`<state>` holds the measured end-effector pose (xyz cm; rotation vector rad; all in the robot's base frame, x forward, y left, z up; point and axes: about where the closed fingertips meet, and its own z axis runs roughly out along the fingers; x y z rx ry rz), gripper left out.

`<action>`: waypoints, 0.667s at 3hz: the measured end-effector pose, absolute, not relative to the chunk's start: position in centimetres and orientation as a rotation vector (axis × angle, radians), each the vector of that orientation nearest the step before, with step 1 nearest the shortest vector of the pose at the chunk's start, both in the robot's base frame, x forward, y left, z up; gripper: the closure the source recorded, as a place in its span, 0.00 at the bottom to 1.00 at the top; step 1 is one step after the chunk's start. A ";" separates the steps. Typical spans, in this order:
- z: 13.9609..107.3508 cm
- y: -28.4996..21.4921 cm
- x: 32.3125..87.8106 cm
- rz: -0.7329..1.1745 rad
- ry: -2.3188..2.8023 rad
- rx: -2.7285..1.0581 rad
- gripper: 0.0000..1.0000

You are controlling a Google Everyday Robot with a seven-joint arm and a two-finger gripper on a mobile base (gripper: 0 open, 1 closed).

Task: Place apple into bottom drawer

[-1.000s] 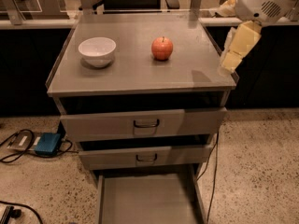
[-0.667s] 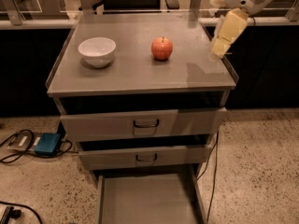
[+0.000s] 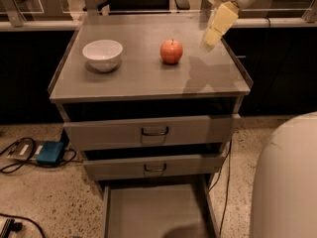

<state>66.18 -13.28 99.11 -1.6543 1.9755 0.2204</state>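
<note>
Since swinging left, the hand [image 3: 210, 36] hovers right of the apple [image 3: 171, 52].

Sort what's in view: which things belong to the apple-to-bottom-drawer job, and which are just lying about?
Job: apple, on the cabinet top; bottom drawer, pulled open; gripper, over the top's right side.
Lying about: white bowl; blue box and cables on the floor.

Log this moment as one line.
gripper: above cabinet top, right of small round red apple | apple: on top, ungrasped | lowest grey metal drawer: pulled open
</note>
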 end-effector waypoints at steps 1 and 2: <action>96.1 -12.4 69.3 0.375 1.965 -1.565 0.00; 94.1 -11.7 70.8 0.441 1.968 -1.537 0.00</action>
